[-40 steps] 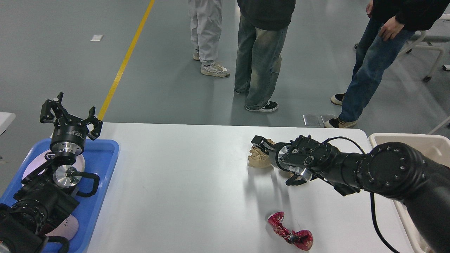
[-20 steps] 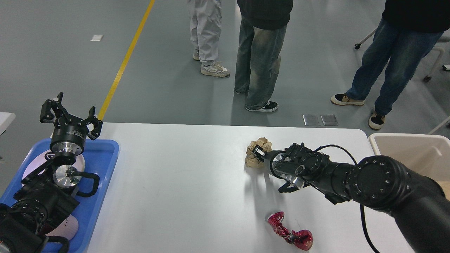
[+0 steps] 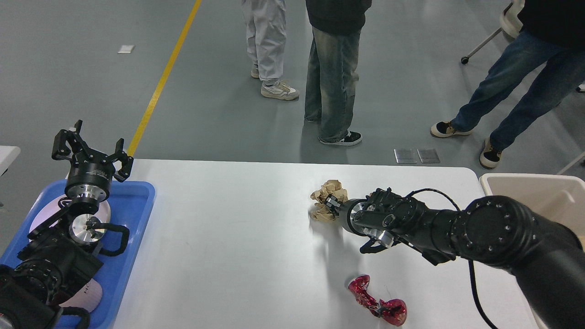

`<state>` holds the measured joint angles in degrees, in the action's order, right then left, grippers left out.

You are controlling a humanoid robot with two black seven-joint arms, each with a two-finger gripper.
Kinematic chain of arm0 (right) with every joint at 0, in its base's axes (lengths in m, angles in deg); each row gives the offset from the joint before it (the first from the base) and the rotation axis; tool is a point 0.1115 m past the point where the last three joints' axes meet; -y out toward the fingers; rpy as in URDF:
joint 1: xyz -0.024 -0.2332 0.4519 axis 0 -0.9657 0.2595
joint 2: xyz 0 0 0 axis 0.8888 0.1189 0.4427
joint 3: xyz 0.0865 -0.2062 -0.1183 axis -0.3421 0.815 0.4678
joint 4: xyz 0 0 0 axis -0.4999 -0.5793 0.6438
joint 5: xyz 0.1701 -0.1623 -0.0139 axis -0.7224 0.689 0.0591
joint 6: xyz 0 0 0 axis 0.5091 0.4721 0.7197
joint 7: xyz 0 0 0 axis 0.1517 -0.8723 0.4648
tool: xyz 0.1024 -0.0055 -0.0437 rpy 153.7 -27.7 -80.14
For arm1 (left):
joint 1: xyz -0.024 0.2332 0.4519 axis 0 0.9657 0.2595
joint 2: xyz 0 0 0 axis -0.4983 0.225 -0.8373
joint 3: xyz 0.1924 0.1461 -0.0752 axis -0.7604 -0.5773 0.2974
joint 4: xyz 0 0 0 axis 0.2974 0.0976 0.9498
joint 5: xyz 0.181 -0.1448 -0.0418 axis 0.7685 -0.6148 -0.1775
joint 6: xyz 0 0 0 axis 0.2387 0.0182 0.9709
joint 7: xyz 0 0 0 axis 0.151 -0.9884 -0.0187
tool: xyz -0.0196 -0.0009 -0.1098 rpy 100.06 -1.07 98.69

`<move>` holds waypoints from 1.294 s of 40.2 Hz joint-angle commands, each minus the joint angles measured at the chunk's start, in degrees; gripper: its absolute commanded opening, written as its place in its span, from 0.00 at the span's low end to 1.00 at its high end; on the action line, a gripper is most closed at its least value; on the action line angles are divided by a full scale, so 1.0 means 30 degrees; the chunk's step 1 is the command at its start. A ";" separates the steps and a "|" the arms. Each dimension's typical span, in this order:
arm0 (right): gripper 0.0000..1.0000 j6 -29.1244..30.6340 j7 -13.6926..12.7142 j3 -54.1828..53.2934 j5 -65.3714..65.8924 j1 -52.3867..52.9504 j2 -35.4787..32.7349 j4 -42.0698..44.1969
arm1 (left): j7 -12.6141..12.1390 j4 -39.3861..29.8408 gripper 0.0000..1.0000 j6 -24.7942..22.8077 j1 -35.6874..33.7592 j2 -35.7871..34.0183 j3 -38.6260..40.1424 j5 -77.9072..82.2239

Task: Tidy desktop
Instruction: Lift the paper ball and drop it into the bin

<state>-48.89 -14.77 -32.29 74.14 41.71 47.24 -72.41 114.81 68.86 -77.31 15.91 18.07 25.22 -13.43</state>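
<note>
The right gripper (image 3: 332, 202) is pinching the crumpled brown paper (image 3: 325, 197) near the desktop (image 3: 228, 237) far edge, the red wrapper (image 3: 377, 307) is awaiting pickup at the near edge, and the left gripper (image 3: 90, 147) is spreading empty over the blue tray (image 3: 137, 201).

Desktop (image 3: 237, 237): smooth matt white, faint sheen toward 12 o'clock. Crumpled ball (image 3: 325, 201) at the right gripper (image 3: 332, 204): rough tan paper; wrapper (image 3: 377, 307) at 5 o'clock: glossy red foil, creased. Tray (image 3: 137, 201) at 9 o'clock: smooth blue plastic.
</note>
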 commanded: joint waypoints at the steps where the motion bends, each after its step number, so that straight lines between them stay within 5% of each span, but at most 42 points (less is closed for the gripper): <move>1: 0.00 -0.0030 0.0029 -0.0044 0.0010 0.2604 -0.2095 -0.3379 | 0.0000 0.0000 0.96 0.0000 0.0000 0.0000 0.0000 0.0000; 12: 0.00 0.0642 0.0029 -0.0015 0.0039 0.8990 -0.7105 -0.7953 | 0.0000 0.0000 0.96 0.0000 0.0000 0.0000 0.0000 0.0000; 25: 0.00 0.3573 0.0000 0.0366 0.0068 1.3507 -1.1617 -0.8541 | 0.0000 0.0000 0.96 0.0000 0.0000 0.0000 0.0000 0.0000; 37: 0.00 0.2256 0.0058 0.3325 0.0127 1.0260 -1.5571 -0.7576 | 0.0000 0.0000 0.96 0.0000 0.0000 0.0000 0.0000 0.0000; 47: 0.01 0.1610 0.0117 0.2857 0.0244 0.3435 -1.7685 -0.4473 | 0.0000 0.0000 0.96 0.0000 0.0000 0.0000 0.0000 0.0000; 52: 0.79 0.1464 0.0205 0.2653 0.0215 0.0621 -1.7451 -0.2364 | 0.0000 0.0000 0.96 0.0000 0.0000 0.0000 0.0000 0.0000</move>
<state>-44.07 -14.43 -23.61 74.86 52.13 -5.60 -85.77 114.81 68.87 -77.31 15.90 18.07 25.22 -13.45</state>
